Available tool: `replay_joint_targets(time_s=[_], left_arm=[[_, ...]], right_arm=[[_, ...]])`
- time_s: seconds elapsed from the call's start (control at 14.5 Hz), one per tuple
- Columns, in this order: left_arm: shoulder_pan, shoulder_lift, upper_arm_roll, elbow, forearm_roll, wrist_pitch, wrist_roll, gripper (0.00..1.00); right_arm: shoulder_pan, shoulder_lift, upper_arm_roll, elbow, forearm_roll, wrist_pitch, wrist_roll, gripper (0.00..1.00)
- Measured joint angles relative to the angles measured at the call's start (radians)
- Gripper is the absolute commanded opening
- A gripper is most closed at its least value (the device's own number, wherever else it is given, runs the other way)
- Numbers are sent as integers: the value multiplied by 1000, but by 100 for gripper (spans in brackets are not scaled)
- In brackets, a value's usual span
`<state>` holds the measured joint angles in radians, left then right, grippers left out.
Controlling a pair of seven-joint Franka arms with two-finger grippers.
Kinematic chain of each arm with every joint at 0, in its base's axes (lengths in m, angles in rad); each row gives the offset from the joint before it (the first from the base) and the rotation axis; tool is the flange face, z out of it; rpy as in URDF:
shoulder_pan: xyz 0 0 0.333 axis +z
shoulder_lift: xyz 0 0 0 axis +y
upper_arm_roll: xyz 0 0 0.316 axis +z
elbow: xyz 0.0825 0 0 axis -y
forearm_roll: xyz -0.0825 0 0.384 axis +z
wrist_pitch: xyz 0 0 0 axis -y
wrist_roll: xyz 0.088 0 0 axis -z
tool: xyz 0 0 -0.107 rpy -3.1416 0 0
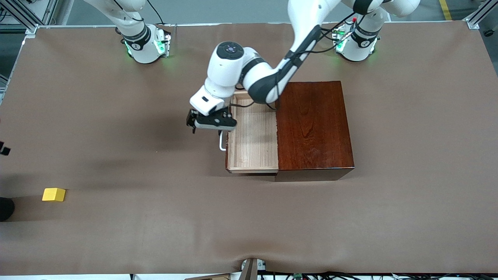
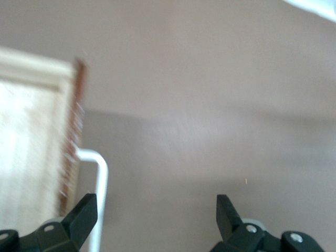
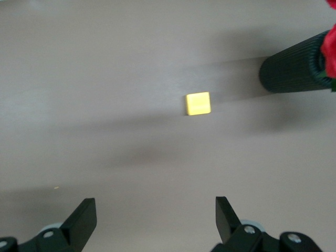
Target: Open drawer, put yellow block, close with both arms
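Note:
The drawer [image 1: 253, 136] stands pulled out of the mahogany box [image 1: 313, 124], and its pale tray is empty. Its white handle [image 1: 221, 142] faces the right arm's end of the table. My left gripper [image 1: 208, 126] hangs open and empty well above the table beside the handle. In the left wrist view [image 2: 156, 207] the handle [image 2: 100, 173] runs next to one finger [image 2: 84, 210]. The yellow block [image 1: 53, 194] lies on the table at the right arm's end, nearer the front camera than the drawer. My right gripper [image 3: 156, 210] is open and empty above the table, apart from the block [image 3: 198, 103].
A black ribbed cylinder [image 3: 289, 71] with something red on it stands on the table near the block; it shows at the front view's edge [image 1: 4, 209]. Brown cloth [image 1: 155, 233] covers the table.

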<state>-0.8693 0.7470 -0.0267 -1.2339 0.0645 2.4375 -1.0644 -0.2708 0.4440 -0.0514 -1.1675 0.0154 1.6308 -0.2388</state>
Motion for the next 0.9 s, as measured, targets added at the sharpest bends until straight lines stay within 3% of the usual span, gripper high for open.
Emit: replay_joint_targets(time_s=[0.41,0.9], left_arm=[[270,-130,6,4,0,-224,23,100],[579,-176,2,-21,0,-383,322,100]], right_arm=[[-59,207,0,39,-15,175,-84,100],[-60,419,2,-45,-17,427,-106,100]])
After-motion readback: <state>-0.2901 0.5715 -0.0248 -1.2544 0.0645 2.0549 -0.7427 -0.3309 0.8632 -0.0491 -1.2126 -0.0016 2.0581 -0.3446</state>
